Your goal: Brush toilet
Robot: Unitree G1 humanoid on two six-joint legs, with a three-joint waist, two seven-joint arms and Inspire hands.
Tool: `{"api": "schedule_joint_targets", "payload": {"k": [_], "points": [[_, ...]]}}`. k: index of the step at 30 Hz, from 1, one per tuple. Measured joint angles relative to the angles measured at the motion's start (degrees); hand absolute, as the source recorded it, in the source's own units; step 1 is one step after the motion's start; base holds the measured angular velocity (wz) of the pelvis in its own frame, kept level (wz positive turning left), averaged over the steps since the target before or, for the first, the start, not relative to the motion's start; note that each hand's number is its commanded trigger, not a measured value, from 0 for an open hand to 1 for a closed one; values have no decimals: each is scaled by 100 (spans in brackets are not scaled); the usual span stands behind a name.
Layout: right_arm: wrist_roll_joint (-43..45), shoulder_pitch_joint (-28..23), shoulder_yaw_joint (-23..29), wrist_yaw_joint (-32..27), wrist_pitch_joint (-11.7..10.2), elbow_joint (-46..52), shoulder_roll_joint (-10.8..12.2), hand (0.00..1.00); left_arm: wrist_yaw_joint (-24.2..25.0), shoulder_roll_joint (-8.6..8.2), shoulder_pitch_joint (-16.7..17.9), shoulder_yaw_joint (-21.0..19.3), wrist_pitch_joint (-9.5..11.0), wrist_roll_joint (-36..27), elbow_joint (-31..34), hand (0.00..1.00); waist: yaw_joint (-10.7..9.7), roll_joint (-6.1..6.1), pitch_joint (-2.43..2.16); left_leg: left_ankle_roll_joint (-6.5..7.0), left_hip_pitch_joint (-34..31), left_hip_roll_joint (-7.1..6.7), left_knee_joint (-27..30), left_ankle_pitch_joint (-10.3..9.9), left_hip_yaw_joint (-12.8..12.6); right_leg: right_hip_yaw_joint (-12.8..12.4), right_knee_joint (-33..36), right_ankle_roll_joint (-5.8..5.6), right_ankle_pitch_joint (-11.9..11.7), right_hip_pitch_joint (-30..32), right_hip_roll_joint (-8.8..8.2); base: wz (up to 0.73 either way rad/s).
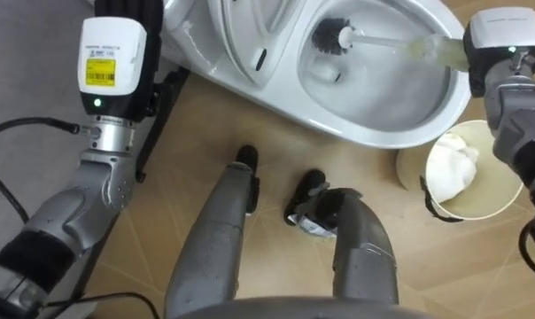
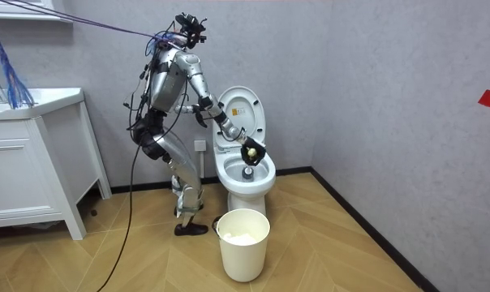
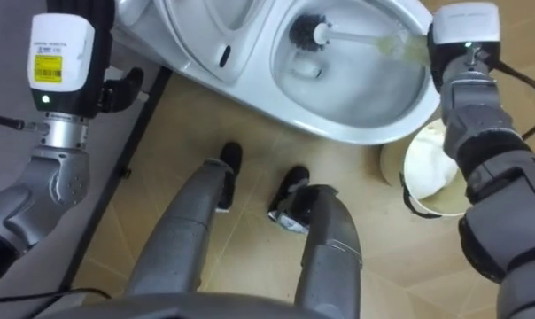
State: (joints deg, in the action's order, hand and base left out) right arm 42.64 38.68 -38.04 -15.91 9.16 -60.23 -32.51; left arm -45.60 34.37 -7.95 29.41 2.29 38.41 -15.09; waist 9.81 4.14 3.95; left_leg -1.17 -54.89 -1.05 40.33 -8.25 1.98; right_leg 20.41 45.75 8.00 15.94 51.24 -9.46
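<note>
Presently, standing robot, facing toilet (image 1: 384, 135), seat and lid (image 1: 248, 34) raised. Toilet brush (image 1: 332, 36): dark bristle head down inside the bowl, pale handle slanting to the right hand (image 2: 251, 151), which is closed round its end. Left hand (image 2: 199, 116): raised near the lid, state cannot be told. Waste bin (image 1: 508, 191): on the floor beside the bowl, holding crumpled white paper (image 1: 452, 167). White vanity cabinet (image 2: 26, 166): behind the robot.

Brush (image 2: 248, 169) seemingly in right hand (image 2: 253, 151), over toilet (image 2: 243, 191)
</note>
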Motion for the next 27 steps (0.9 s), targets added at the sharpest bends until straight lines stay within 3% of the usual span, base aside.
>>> {"api": "schedule_joint_targets", "payload": {"k": [6, 11, 13, 17, 19, 27], "points": [[493, -12, 17, -12, -29, 49, -13, 100, 101, -30, 28, -43, -130, 244, 9, 0, 61, -30, -5, -3, 0, -1, 14, -7, 12, 5, 3, 3, 13, 0, 3, 0], [940, -368, -163, 109, 135, 649, -98, 100, 183, -31, 20, -8, -145, 229, 63, 0, 158, -193, -9, -8, 0, 23, 35, -39, 25, 10, -30, 16, 7, -26, 38, -1], [976, -435, -355, 332, 255, 730, -110, 100, 221, -71, 44, -4, -141, 233, 68, 0, 178, -374, -18, -16, 19, 36, 7, -39, 59, 50, -111, -6, -7, -83, 71, 0], [1096, -692, -331, 550, 497, 1081, -112, 100, 232, -99, 146, -56, -97, 212, 60, 0, 218, -490, -58, -37, 69, 75, -76, -30, 59, 53, -223, 41, -45, -131, 130, -3], [1092, -961, -330, 753, 722, 1579, -116, 100, 230, -105, 274, -109, -38, 125, 86, 0, 188, -571, -108, -68, 93, 152, -79, -49, 140, 124, -391, 101, -100, -245, 247, -5], [1300, -1818, -103, 1367, 1335, 3021, -148, 100, -17, -114, 469, -110, 77, -72, 97, 0, 101, -603, -160, -120, 144, 241, -177, -79, 176, 166, -594, 135, -115, -351, 373, -2]]}}
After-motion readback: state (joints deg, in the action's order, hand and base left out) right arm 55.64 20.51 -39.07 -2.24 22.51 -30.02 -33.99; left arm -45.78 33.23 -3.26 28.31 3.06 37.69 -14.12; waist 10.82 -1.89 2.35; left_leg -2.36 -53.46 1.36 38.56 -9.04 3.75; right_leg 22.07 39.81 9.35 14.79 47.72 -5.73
